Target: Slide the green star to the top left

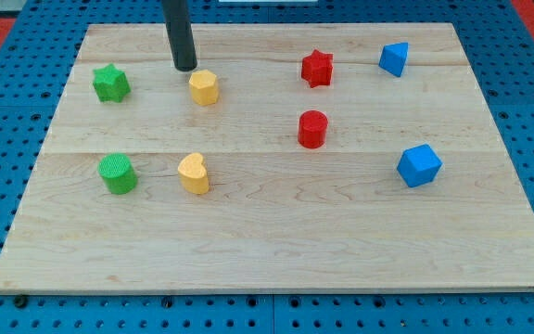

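The green star (110,83) lies near the board's left edge, in the upper left part. My tip (185,67) rests on the board to the right of the green star, well apart from it, and just up-left of a yellow hexagon-like block (204,87). The rod rises out of the view's top.
A green cylinder (118,173) and a yellow heart (194,173) lie at lower left. A red star (317,68), a red cylinder (312,129) and two blue blocks (394,58) (419,165) lie to the right. The wooden board (276,250) sits on a blue pegboard.
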